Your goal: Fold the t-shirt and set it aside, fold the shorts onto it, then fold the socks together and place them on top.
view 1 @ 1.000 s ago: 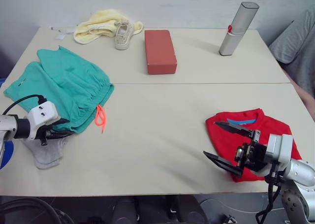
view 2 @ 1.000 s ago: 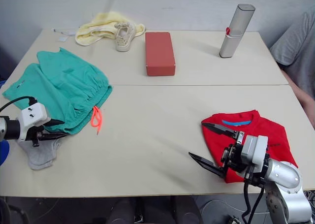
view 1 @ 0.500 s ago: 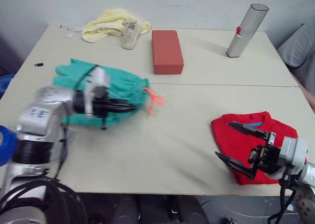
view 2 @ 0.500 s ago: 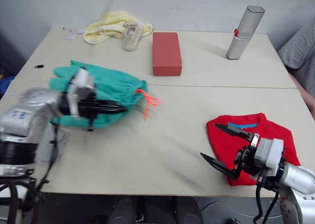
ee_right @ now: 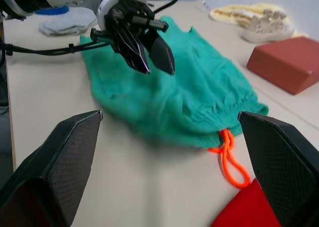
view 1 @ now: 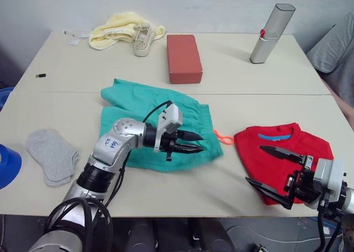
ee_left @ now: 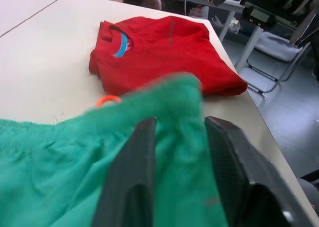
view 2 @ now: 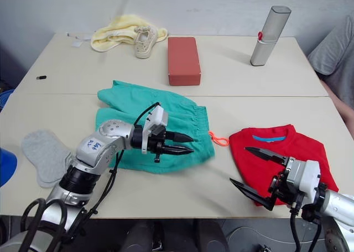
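Mid-table, teal-green shorts (view 1: 157, 124) spread flat, waist end and orange drawstring loop (view 1: 223, 137) pointing toward the folded red t-shirt (view 1: 287, 152), loop lying just short of the tee's edge. Left gripper (view 1: 191, 142) over the near corner of the shorts, 2 black fingers close together but parting, with green cloth lying free beyond them in the left wrist view, tips aimed at the tee. Long axis of the shorts running roughly from the far left of the table toward the near right, in line with the tee. Right gripper (view 2: 257, 169) spread wide and empty at the tee's near-left corner, facing the waistband. Left arm clearly the nearer to the shorts. Grey socks (view 1: 52, 155) well apart at the near-left edge, untouched. Faint blue lettering on the left forearm (view 1: 112, 143), too small to read; no legible writing on the red box (view 1: 184, 57) or the silver bottle (view 1: 270, 32).
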